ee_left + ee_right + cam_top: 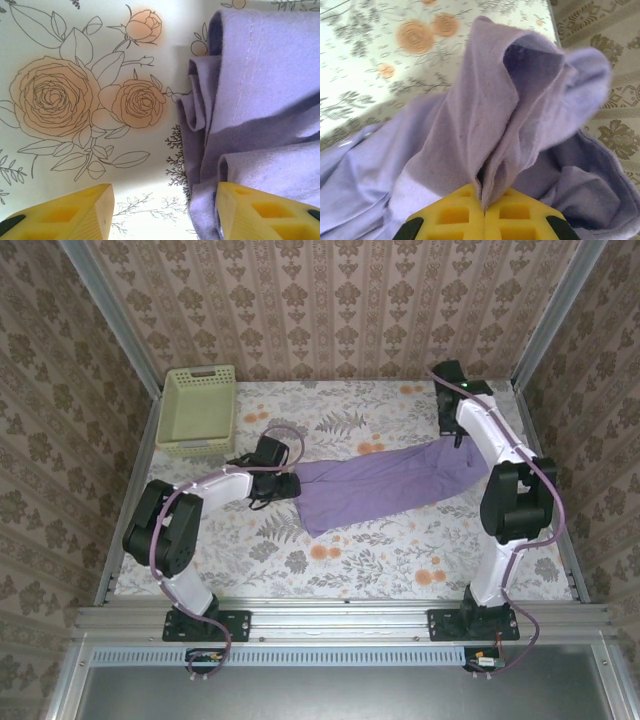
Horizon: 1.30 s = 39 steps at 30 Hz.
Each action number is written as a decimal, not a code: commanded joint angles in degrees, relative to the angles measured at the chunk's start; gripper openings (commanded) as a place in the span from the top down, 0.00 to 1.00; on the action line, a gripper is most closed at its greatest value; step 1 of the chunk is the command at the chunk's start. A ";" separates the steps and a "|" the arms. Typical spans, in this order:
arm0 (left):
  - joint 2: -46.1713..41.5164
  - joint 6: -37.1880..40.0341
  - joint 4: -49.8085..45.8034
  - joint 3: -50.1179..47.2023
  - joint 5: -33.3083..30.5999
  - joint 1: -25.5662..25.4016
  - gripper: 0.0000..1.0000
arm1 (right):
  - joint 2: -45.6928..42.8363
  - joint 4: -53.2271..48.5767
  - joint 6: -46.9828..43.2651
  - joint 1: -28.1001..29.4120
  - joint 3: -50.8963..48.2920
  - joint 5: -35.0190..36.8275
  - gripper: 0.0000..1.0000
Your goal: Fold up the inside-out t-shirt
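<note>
1. Across the middle of the table (pixel 400 565), the shirt (pixel 380 488) lies as a bunched lavender strip. It runs from beside the left gripper (pixel 268 478) to the right gripper (pixel 453 435), and its right end is raised off the surface.
2. Right wrist view: the right gripper's jaws are closed tight on a gathered fold of the shirt, which stands up from between the yellow fingers (pixel 515 222) and flops over.
3. Left wrist view: the left gripper's jaws are about half apart and hold nothing. One finger is over bare table, the other at the shirt's crumpled edge, where a stitched hem (pixel 245 75) shows.
4. Handling (judged): the fabric looks light, soft and limp. It should sag and bunch rather than keep a shape, and will probably drag on the table.
5. Suggested hold: pinch the hem or a corner through few layers, so the shirt can be spread flat before folding.
6. Far left corner: the basket (pixel 198 410) stands apart from the shirt.
</note>
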 commanded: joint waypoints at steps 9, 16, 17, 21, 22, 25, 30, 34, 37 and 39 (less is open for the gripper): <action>-1.35 -2.94 11.93 -5.84 5.61 -0.21 0.51 | -4.76 -6.90 9.94 20.08 -0.17 -5.59 1.00; 1.83 -6.30 21.12 -10.37 9.40 -1.12 0.58 | -4.39 -1.36 19.69 28.25 -2.11 -16.35 1.00; 2.26 -6.73 22.05 -10.86 9.70 -1.37 0.59 | -4.38 -0.20 20.46 29.10 -2.42 -17.30 1.00; 3.47 -7.77 24.63 -12.15 10.43 -2.21 0.62 | -3.75 2.98 23.27 31.96 -2.34 -21.14 1.00; 3.67 -7.90 24.91 -12.38 10.53 -2.40 0.63 | -3.21 3.34 23.90 32.43 -1.90 -21.66 1.00; 3.82 -8.14 25.77 -12.98 10.64 -2.92 0.66 | -2.12 4.28 25.31 33.36 -1.10 -23.21 1.00; 3.37 -8.60 26.56 -14.14 10.38 -3.12 0.67 | 0.07 6.63 27.03 34.26 -1.35 -25.28 1.00; 2.15 -8.79 26.65 -14.98 9.85 -3.11 0.67 | 1.93 7.65 27.30 34.43 -0.37 -26.71 0.90; -0.10 -9.58 26.61 -16.44 8.39 -3.02 0.68 | 3.25 7.57 26.34 34.86 2.25 -29.95 0.66; -3.05 -10.26 25.97 -18.27 5.97 -2.77 0.65 | 3.39 6.11 24.26 35.49 4.62 -31.97 0.53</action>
